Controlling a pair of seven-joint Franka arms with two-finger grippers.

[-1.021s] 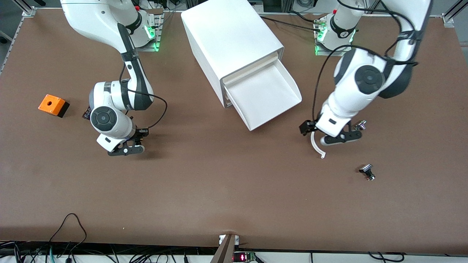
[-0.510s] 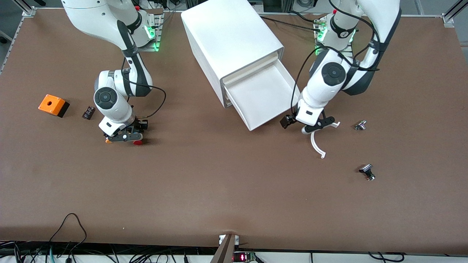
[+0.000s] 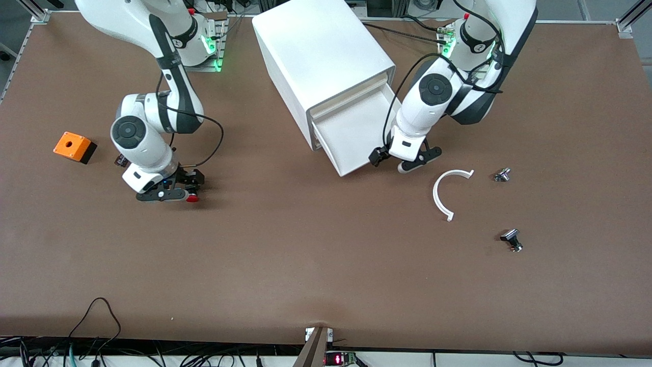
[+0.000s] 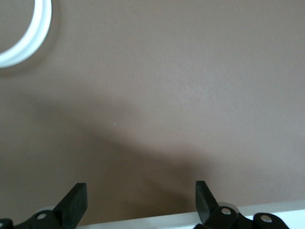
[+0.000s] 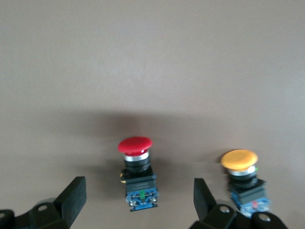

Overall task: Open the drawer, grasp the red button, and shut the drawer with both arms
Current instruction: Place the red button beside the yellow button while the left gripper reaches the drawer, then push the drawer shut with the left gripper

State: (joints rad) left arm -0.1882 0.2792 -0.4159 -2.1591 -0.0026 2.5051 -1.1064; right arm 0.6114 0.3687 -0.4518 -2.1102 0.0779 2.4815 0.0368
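Drawer (image 3: 356, 135) pulled well out of the big white cabinet (image 3: 323, 56), tray open toward the front camera and the left arm's end of the table, nothing visible inside. Probably left open like that so the button can go in before it is fully shut, but just a guess.

Left gripper (image 3: 405, 159) on the move, right at the drawer's front corner, fingers (image 4: 76, 202) spread apart and holding nothing. White strip along the edge of the left wrist view (image 4: 190, 220), likely the drawer front. Can't tell if actually touching. Looks lined up for shoving the drawer closed, and the drawer has already started going in.

Right gripper (image 3: 165, 192) up above the tabletop toward the right arm's end, well apart from the drawer. Also spread wide (image 5: 138, 202), not clamped on anything yet.

White curved strip (image 3: 442, 196) lying loose on the table just beside the left gripper, nearer the front camera. Shows as an arc in the left wrist view too (image 4: 26, 45).

Orange box (image 3: 75, 147) with a hole sitting out toward the right arm's end, not part of this.

Button (image 5: 137, 171), red cap and black body, sitting on the table right between the right gripper's fingers, so nicely centred for a pinch. Red cap peeking out in the front view as well (image 3: 192, 199). Orange-capped twin (image 5: 243, 179) just beside it, outside the fingers, so worth watching not to knock it.

2 tiny dark parts (image 3: 503, 175) (image 3: 512, 239) scattered toward the left arm's end.
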